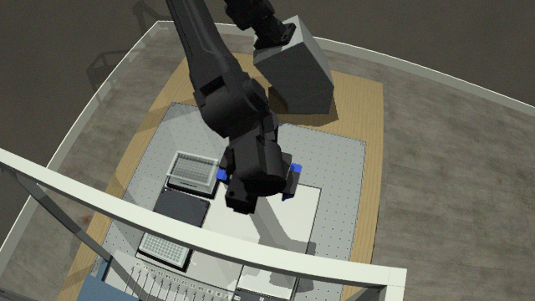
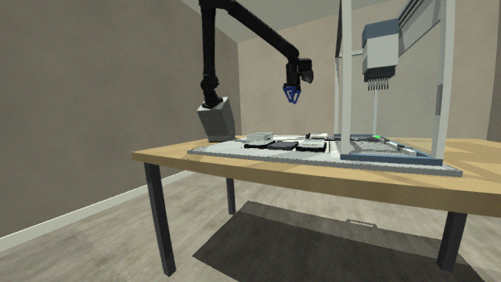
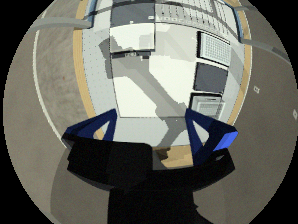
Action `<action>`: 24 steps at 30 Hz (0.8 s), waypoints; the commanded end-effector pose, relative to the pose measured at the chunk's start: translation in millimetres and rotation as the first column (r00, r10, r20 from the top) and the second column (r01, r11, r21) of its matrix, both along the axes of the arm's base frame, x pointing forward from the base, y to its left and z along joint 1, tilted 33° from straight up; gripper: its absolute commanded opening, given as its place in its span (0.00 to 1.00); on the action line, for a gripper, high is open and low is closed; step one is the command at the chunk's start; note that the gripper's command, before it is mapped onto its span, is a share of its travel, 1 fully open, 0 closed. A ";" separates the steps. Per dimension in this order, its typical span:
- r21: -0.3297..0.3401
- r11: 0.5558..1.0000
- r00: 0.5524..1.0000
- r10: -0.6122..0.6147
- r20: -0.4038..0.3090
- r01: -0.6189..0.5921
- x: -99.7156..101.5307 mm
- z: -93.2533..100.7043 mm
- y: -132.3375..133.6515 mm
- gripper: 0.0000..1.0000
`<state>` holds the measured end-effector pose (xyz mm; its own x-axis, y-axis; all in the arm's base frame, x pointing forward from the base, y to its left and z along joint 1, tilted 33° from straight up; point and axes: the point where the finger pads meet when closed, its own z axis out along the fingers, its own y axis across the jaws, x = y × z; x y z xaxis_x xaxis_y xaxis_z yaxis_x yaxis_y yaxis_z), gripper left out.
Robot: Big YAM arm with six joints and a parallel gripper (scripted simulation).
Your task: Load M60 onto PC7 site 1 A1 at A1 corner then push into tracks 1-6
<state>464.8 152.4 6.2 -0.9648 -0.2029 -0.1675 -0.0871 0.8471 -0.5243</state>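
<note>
The white plate M60 (image 1: 267,281) (image 2: 318,135) (image 3: 132,38) lies on carrier PC7 at the handle end; its labels and exact seating cannot be read. The carrier's dark part (image 3: 132,16) reaches into the leftmost tracks; its dark handle (image 3: 131,54) is over the apron. A green lamp (image 2: 376,136) glows at the far side of the stop bar. Nest S2 (image 1: 181,207) (image 2: 282,146) (image 3: 210,77) is empty. My gripper (image 2: 293,101) (image 3: 151,111) is open and empty, high above the apron, its fingers pointing down.
The tall clear block M09 (image 1: 192,170) (image 2: 259,138) (image 3: 207,106) is on S1. Plate M06 (image 1: 164,252) (image 2: 311,144) (image 3: 215,48) is on S3, nearest the rails. The instrument's upright posts (image 2: 346,78) and pipetting head (image 2: 380,52) stand beyond the apron.
</note>
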 end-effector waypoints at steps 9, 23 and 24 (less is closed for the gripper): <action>0.003 1.000 1.000 -0.005 0.017 0.005 -21.7 28.9 -57.4 1.00; -0.014 1.000 1.000 0.015 -0.026 -0.015 -42.7 26.8 -78.6 1.00; -0.014 1.000 1.000 0.015 -0.026 -0.015 -42.7 26.8 -78.6 1.00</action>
